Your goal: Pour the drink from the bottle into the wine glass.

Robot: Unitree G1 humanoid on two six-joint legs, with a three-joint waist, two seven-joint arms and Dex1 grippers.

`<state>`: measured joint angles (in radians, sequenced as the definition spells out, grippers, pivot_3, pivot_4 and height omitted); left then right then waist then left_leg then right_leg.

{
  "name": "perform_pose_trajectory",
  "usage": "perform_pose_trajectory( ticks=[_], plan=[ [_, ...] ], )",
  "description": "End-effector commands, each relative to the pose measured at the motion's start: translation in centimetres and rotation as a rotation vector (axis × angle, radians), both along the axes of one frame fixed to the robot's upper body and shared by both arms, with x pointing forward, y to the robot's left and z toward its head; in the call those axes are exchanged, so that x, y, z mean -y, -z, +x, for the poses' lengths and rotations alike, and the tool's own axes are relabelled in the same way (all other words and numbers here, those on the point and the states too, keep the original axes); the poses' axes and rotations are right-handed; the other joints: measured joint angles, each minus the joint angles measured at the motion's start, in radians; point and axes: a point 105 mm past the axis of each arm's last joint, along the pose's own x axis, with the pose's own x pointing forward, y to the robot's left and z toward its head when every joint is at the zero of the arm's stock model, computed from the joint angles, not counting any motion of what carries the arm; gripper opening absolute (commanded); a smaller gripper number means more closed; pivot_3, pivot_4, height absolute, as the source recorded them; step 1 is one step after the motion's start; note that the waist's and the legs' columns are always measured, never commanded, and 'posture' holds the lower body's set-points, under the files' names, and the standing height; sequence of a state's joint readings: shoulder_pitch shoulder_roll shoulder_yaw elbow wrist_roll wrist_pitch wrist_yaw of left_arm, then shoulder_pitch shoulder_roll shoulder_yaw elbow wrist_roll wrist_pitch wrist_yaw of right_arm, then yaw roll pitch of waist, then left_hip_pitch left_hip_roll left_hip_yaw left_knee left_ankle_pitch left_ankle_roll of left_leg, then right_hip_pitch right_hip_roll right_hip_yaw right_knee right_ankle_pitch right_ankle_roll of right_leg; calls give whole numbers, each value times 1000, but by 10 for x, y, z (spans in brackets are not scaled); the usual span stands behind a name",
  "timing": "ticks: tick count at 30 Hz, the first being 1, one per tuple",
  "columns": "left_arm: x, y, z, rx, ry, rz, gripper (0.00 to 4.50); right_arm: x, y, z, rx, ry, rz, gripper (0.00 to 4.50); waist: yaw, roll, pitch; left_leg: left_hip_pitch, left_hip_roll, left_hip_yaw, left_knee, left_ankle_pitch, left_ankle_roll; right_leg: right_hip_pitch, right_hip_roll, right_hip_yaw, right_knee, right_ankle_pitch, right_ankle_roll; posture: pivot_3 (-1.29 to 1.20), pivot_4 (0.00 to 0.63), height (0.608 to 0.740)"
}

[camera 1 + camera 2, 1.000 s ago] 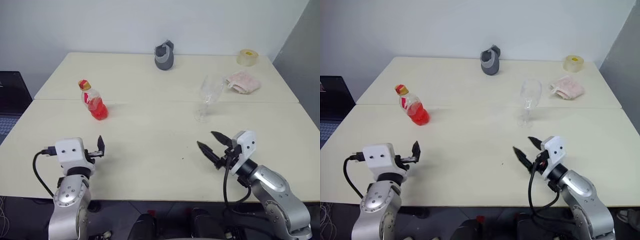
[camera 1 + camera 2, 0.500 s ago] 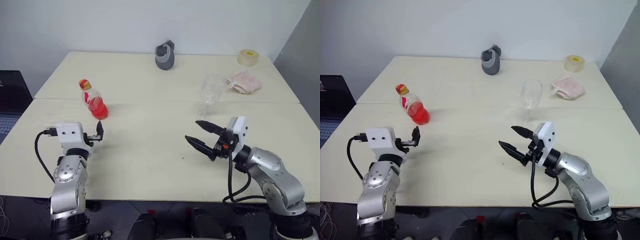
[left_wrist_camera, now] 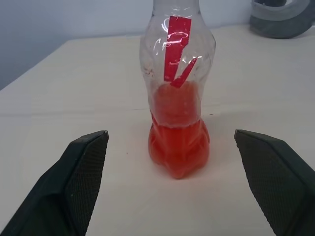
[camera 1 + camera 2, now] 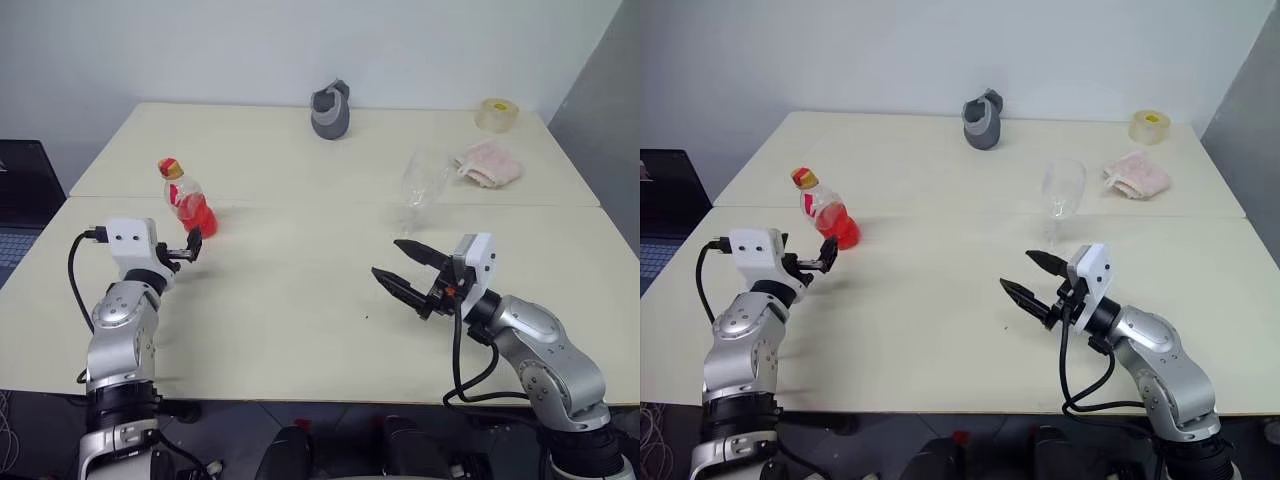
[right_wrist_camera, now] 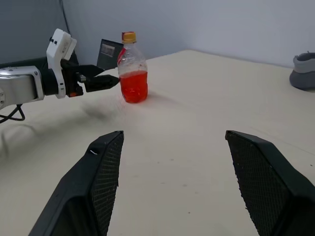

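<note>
Cream table (image 4: 300, 300): left gripper (image 4: 192, 246) spread, just short of bottle (image 4: 185, 200), lined up to grasp. Right gripper (image 4: 400, 272) spread, empty, waiting near wine glass (image 4: 420, 185).

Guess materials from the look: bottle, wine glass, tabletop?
Bottle: likely thin clear plastic, glossy; its wall looks dimpled and creased with uneven glints above the red drink. Wine glass: clear and smooth, thin stem, probably glass, though clear plastic can't be ruled out. Table: pale cream, matte, flat with faint reflections, seemingly laminate or painted board.
</note>
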<state>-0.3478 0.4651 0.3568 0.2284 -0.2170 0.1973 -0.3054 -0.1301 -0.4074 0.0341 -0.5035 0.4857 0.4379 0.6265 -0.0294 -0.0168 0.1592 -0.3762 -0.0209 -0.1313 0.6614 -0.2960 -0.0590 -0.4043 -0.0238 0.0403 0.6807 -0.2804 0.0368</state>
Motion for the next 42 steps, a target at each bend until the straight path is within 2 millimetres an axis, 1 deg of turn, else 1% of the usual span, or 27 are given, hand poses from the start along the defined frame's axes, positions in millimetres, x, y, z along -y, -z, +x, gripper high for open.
perform_pose_trajectory(
  ticks=[1,8,14,24,30,32,34,39,40,42],
  plan=[
    [-4,-15,7,50,14,24,4433,0,-12,-4,51,8,14,3545,0,0,0,0,0,0,0,0,0,0,0,0,0,0,0,0,150,740],
    [-7,-19,20,65,17,25,4433,2,-11,-5,47,22,11,3545,0,0,0,0,0,-1,0,0,0,0,0,0,0,0,0,0,150,740],
    [-5,-18,31,54,58,27,4433,4,-11,-5,41,34,8,3545,-1,0,0,0,0,-1,0,0,0,0,0,0,0,0,0,0,150,740],
    [-4,-30,57,64,76,49,4433,9,-9,-5,24,64,5,3545,-2,0,0,-1,-1,-1,1,0,0,0,0,-1,1,0,0,0,150,740],
    [-1,-31,62,79,93,56,4433,12,-8,-6,18,85,6,3545,-4,0,0,-1,-1,-1,1,0,0,-1,0,-1,1,0,0,0,150,740],
    [0,-32,62,91,96,58,4029,13,-8,-6,16,94,7,3545,-4,0,0,-1,-1,-1,1,0,0,-1,0,-1,1,0,0,0,150,740],
    [0,-33,62,97,96,62,3506,14,-8,-6,17,101,8,3545,-4,0,0,-1,-1,-1,1,0,0,-1,0,-1,1,0,0,0,150,740],
    [-1,-32,62,97,89,68,1844,15,-8,-6,16,105,10,3545,-4,0,0,-1,-1,-1,1,0,0,-1,0,-1,1,0,0,0,150,740],
    [-1,-32,62,96,87,69,1566,15,-8,-5,15,105,10,3545,-4,0,0,-2,-1,-1,1,0,0,-1,0,-1,1,0,0,0,150,740],
    [-2,-32,62,94,84,71,1292,15,-8,-5,14,102,9,3545,-4,0,0,-1,-1,-1,1,0,0,-1,0,-1,1,0,0,0,150,740]
  ],
)
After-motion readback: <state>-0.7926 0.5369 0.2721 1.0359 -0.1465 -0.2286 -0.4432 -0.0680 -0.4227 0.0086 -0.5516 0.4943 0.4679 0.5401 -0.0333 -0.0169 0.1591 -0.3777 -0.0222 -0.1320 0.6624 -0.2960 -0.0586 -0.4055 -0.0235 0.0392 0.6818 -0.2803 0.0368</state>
